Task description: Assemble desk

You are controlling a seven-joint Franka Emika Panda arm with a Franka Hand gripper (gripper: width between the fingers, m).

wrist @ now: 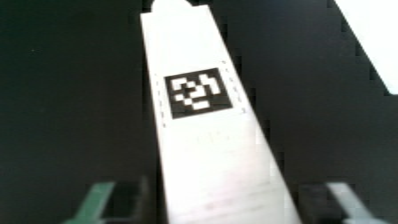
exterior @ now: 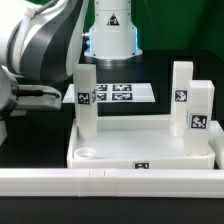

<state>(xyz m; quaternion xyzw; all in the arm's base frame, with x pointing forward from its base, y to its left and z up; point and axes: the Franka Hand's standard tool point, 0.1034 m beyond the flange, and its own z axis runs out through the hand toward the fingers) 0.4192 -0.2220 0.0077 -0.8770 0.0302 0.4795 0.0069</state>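
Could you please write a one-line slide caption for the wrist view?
A tagged white desk leg fills the view, lying between the gripper fingers over a dark table.

Black table [exterior: 30, 140] carries the marker board [exterior: 115, 94]; desk top [exterior: 140, 143]; long white rail [exterior: 110, 180].

from my seat the arm [exterior: 45, 45] runs off the exterior view's left edge, and i can find its gripper there. the desk top [exterior: 140, 150] is partly hidden behind the long rail [exterior: 110, 180], which both side edges cut. in the wrist view the leg [wrist: 210, 130] leaves the frame at both ends, and only blurred finger [wrist: 118, 203] stubs show; whether they touch it, i can't tell.
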